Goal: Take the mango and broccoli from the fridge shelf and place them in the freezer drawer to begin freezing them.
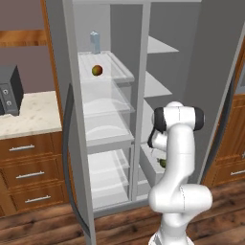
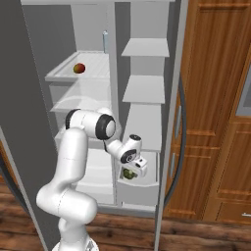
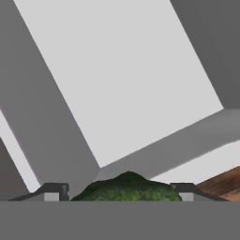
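Note:
The mango point(image 1: 97, 70) point(image 2: 79, 68) lies on the ribbed white fridge shelf point(image 1: 119, 72) point(image 2: 95, 72), high in the left compartment. My gripper point(image 2: 130, 171) point(image 3: 121, 193) is low in the right compartment, just over the open freezer drawer point(image 1: 147, 168) point(image 2: 139, 188). It is shut on the broccoli point(image 2: 129, 174) point(image 1: 162, 163) point(image 3: 129, 187), whose dark green bumpy head fills the gap between the two fingertips point(image 3: 56, 191). In the hand view the drawer's pale flat bottom point(image 3: 131, 70) spreads out beyond the broccoli, with its grey walls around it.
A blue-grey carton point(image 1: 95, 42) stands at the back of the fridge shelf. Clear bins point(image 1: 105, 103) sit below it and plain grey shelves point(image 2: 144, 88) hang above the drawer. Both fridge doors point(image 1: 72, 143) point(image 2: 169, 147) stand open. A stone counter point(image 1: 28, 115) lies to the left.

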